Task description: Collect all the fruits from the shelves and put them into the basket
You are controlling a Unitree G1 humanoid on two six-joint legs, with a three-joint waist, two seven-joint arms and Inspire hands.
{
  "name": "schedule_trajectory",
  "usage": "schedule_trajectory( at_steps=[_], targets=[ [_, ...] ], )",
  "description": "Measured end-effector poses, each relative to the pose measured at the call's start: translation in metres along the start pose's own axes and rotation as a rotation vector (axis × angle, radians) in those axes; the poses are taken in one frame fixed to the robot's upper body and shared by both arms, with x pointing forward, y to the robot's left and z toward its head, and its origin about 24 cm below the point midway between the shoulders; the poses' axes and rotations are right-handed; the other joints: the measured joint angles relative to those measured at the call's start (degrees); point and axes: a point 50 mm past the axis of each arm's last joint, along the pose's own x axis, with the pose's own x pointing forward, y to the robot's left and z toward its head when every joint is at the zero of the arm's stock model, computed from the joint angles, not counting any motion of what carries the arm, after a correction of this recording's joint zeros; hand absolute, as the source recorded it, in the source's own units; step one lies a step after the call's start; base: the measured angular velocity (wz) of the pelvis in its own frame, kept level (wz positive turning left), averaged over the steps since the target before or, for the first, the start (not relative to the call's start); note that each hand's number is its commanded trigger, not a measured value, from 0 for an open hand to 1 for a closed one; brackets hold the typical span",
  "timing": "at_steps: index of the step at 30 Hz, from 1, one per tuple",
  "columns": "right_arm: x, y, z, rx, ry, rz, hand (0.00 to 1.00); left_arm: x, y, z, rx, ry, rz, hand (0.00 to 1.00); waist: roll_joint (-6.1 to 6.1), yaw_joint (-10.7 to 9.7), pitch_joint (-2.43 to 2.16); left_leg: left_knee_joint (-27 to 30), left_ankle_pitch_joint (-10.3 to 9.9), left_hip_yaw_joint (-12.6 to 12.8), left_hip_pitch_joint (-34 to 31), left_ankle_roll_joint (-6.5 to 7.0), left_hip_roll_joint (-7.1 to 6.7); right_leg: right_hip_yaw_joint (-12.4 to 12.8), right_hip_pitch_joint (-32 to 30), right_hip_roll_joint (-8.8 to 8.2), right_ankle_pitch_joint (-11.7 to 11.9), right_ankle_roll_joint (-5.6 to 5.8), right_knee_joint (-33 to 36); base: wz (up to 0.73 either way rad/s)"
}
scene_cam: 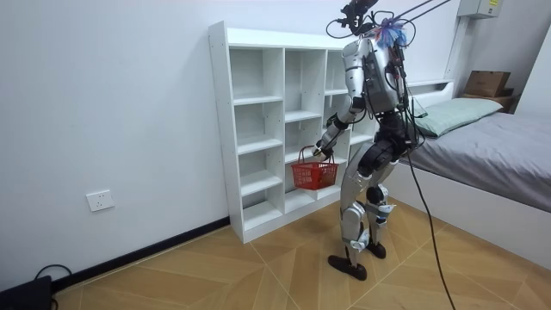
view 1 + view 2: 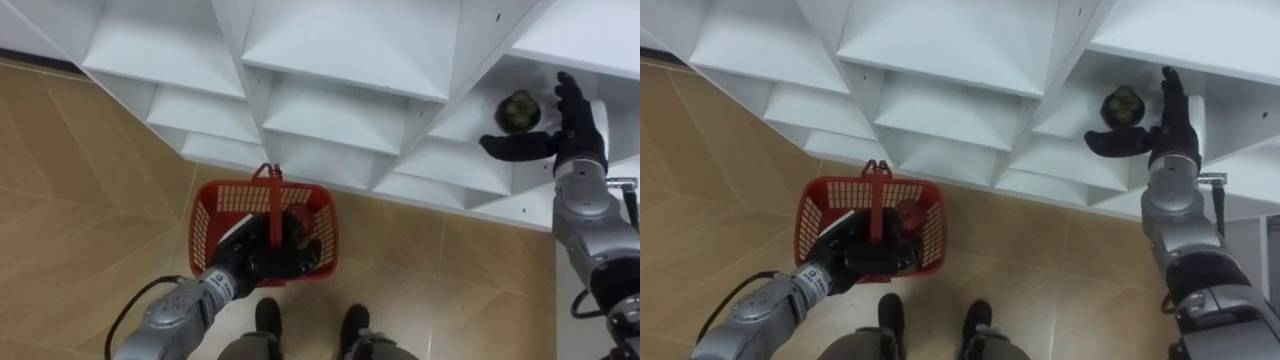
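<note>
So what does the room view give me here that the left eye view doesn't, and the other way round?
Room view: the robot standing upright, facing the white closet, with a bed at the room view's right and a wall socket at its left. Left eye view: a green fruit on a shelf, with the right hand open beside it. Both: the closet, and the red basket hanging from the left hand, whose fingers are curled round its handle.
</note>
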Motion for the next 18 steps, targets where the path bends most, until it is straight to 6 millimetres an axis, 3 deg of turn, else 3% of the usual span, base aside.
schedule_trajectory(
  at_steps=[2,4,8,9,10,18],
  targets=[
    [0.0,0.0,0.0,-0.002,0.0,-0.001,0.18,0.0,0.0,0.0,0.001,0.001,-0.002,1.0,0.0,0.0,0.0,0.0,0.0,0.0,0.0,0.0,0.0,0.0,0.0,0.0,0.0,0.0,0.0,0.0],
    [0.0,0.0,0.0,-0.003,0.0,-0.006,0.48,0.0,0.0,0.0,0.001,0.002,-0.002,1.0,0.02,0.1,0.01,0.0,0.0,0.0,0.0,0.0,0.01,0.0,0.0,0.02,0.0,0.0,0.0,0.0],
    [0.001,-0.009,0.001,-0.029,-0.01,-0.046,0.73,0.0,0.0,0.0,0.002,0.002,-0.002,1.0,0.03,0.2,0.0,0.0,0.0,0.1,0.0,0.0,0.07,0.0,-0.1,0.07,0.0,-0.01,-0.1,0.0],
    [0.002,-0.011,0.002,-0.035,-0.013,-0.05,0.93,0.0,-0.001,0.0,0.002,0.002,-0.002,1.0,0.03,0.3,0.0,0.0,0.0,0.1,0.0,-0.01,0.1,0.0,-0.1,0.13,0.0,-0.05,-0.1,0.0],
    [0.002,-0.011,0.002,-0.036,-0.014,-0.051,1.0,0.0,-0.001,0.0,0.002,0.002,-0.003,1.0,0.04,0.3,0.0,-0.1,0.0,0.1,0.0,-0.02,0.11,0.0,-0.1,0.15,0.0,-0.07,-0.1,0.0],
    [0.002,-0.005,0.007,-0.042,-0.032,-0.019,1.0,0.001,-0.003,-0.001,0.004,0.006,-0.011,1.0,0.06,0.7,-0.03,-0.3,0.1,1.2,0.1,-0.23,0.45,0.7,0.0,0.96,0.6,-0.44,-0.8,-0.06]
  ],
)
